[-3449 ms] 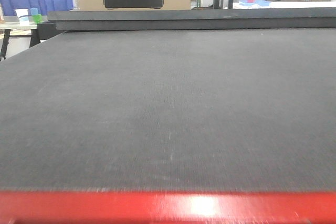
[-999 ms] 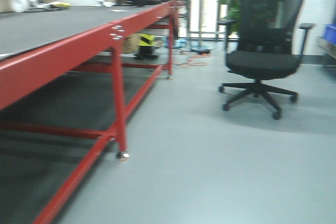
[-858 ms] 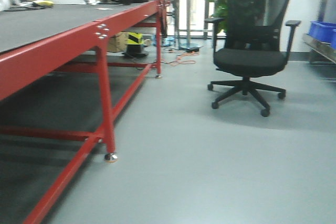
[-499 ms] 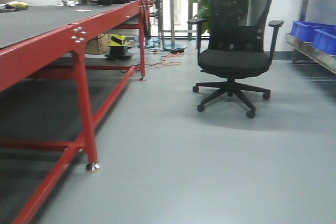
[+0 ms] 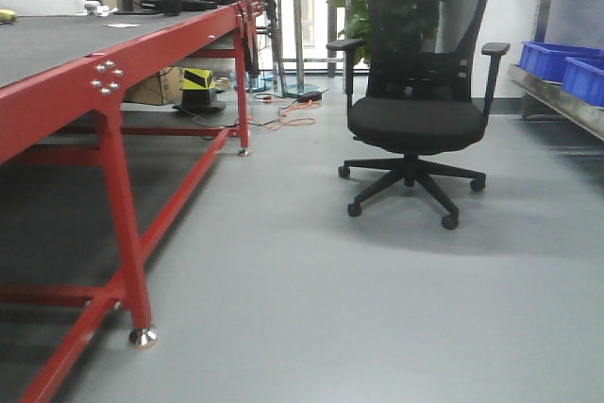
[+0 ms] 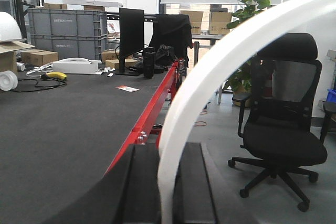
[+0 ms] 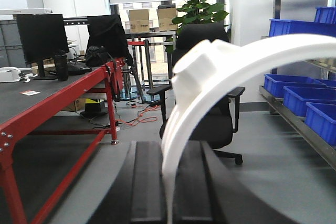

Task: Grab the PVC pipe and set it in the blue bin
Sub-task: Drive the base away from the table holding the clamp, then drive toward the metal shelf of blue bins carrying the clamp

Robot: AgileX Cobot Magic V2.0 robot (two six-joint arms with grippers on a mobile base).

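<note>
In the left wrist view a white curved PVC pipe (image 6: 195, 85) rises from between the black fingers and sweeps up to the right; my left gripper (image 6: 168, 153) is shut on its lower end. The right wrist view shows a similar white arc (image 7: 262, 55) with a flat tab near its bend, clamped by my right gripper (image 7: 169, 150). I cannot tell whether the two grippers hold one piece or two. Blue bins (image 5: 557, 58) sit on a metal shelf at the right, and they also appear as blue bins (image 7: 294, 85) in the right wrist view. Neither gripper shows in the front view.
A long red-framed table (image 5: 57, 92) with a black top runs along the left. A black office chair (image 5: 415, 120) stands on the grey floor ahead. Orange cables (image 5: 283, 115) lie near the far table leg. A monitor (image 6: 131, 38) and grey crates (image 6: 63, 32) stand on the table.
The front view has swung from the black tabletop to the aisle. Over the last second the table leg and the chair slid left in view and the blue bins came further in at right.
</note>
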